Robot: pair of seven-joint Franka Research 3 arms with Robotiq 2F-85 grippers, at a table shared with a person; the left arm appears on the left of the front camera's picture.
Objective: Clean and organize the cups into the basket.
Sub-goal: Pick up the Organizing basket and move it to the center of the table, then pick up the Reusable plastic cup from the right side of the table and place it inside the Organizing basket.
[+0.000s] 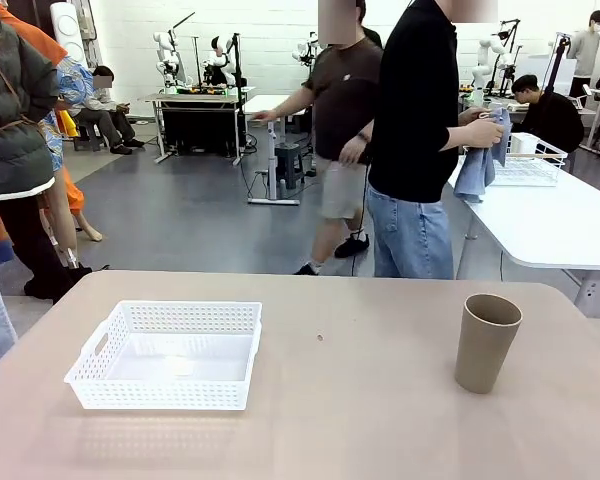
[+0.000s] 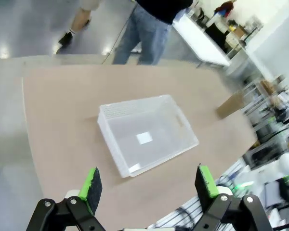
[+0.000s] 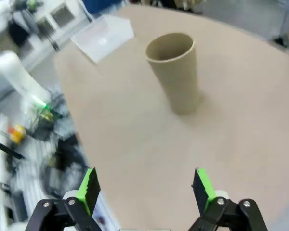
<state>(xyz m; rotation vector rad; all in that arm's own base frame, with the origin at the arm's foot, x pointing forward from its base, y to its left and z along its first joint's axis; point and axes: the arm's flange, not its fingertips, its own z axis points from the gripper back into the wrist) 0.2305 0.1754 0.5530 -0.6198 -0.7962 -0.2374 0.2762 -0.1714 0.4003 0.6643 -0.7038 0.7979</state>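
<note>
left claw (image 2: 148,179) hangs spread, pointing down at the basket (image 2: 113,143); right claw (image 3: 144,180) spread, facing 1 tan cup (image 3: 176,77).

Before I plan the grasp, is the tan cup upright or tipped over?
Upright: the tan cup stands on its narrow base on the table, open mouth up, apart from the basket.

The basket (image 1: 160,392) is showing plain white, its sides carrying a fine lattice pattern (the floor looks solid). The cup (image 1: 487,342) is standing out matte tan-brown against the pale beige table (image 1: 360,420). The left gripper (image 2: 148,185) and right gripper (image 3: 145,185) are wearing bright green pads (image 2: 91,184) on black fingers.
</note>
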